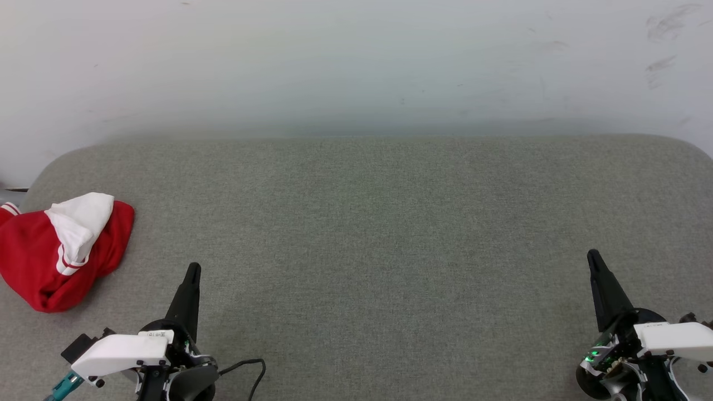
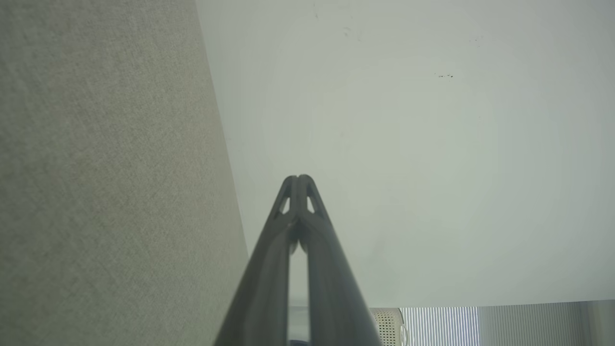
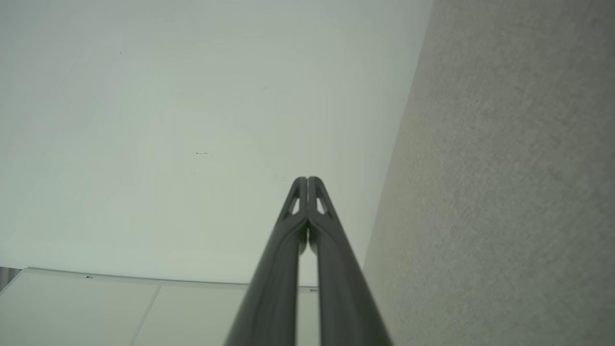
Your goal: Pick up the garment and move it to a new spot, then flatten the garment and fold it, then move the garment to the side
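At the lower left of the head view, the left gripper (image 1: 193, 272) points up the frame with its two dark fingers pressed together on nothing. At the lower right, the right gripper (image 1: 594, 259) is likewise closed and empty. Both are over the grey fabric surface (image 1: 367, 250). The garment (image 1: 53, 262) lies bunched at the left edge, just up-left of the left gripper's tip and not touching it, far from the right gripper. A pale wall (image 1: 356, 67) stands beyond.

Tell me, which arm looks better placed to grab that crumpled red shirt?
Left, probably. The garment lies bunched at the grey surface's left edge, near the left gripper; the right gripper sits far across. Both are shut.
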`<state>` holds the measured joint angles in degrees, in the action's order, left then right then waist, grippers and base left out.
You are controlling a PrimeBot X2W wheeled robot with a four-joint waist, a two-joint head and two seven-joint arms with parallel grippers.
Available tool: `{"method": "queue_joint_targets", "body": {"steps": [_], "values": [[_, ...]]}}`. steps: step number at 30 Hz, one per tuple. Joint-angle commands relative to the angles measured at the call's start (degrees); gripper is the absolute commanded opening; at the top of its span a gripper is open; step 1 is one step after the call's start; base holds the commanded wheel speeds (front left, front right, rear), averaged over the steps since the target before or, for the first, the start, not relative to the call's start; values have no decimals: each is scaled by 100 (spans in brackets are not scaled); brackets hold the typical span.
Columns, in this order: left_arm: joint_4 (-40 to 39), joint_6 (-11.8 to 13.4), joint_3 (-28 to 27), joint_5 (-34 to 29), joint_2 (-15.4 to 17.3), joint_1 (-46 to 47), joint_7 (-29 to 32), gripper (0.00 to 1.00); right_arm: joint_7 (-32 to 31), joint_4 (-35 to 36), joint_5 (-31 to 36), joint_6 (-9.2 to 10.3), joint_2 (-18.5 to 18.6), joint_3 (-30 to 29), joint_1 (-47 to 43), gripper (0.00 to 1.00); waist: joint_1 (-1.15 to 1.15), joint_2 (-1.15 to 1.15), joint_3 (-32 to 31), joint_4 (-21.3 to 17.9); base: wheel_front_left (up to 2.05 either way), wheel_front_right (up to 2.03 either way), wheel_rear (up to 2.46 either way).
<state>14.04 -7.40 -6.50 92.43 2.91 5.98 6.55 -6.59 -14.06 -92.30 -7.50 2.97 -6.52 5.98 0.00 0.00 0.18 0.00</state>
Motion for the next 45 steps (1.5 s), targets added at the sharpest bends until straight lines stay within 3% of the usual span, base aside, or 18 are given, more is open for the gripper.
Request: {"method": "queue_joint_targets", "body": {"steps": [1, 18, 19, 36, 45], "values": [[4, -23, -6, -19, -3, 65, -2, 0, 2, 2, -17, 3, -27, 2, 66, 0, 0, 0, 0, 0, 0, 0, 0], [4, -23, -6, -19, -3, 65, -2, 0, 3, 2, -17, 3, -27, 2, 66, 0, 0, 0, 0, 0, 0, 0, 0], [0, 0, 0, 0, 0, 1, 0, 100, 1, 0, 0, 0, 0, 0, 0, 100, 0, 0, 0, 0, 0, 0, 0], [-117, 4, 529, 41, -11, 104, -399, 100, 346, 166, 255, 0, 78, 241, -110, 100, 0, 0, 3, -2, 0, 0, 0], [-235, 2, 626, -810, 9, 182, -642, 100, 642, 159, 1133, 0, 173, 349, -65, 100, 0, 0, -4, -6, 0, 0, 0]]}}
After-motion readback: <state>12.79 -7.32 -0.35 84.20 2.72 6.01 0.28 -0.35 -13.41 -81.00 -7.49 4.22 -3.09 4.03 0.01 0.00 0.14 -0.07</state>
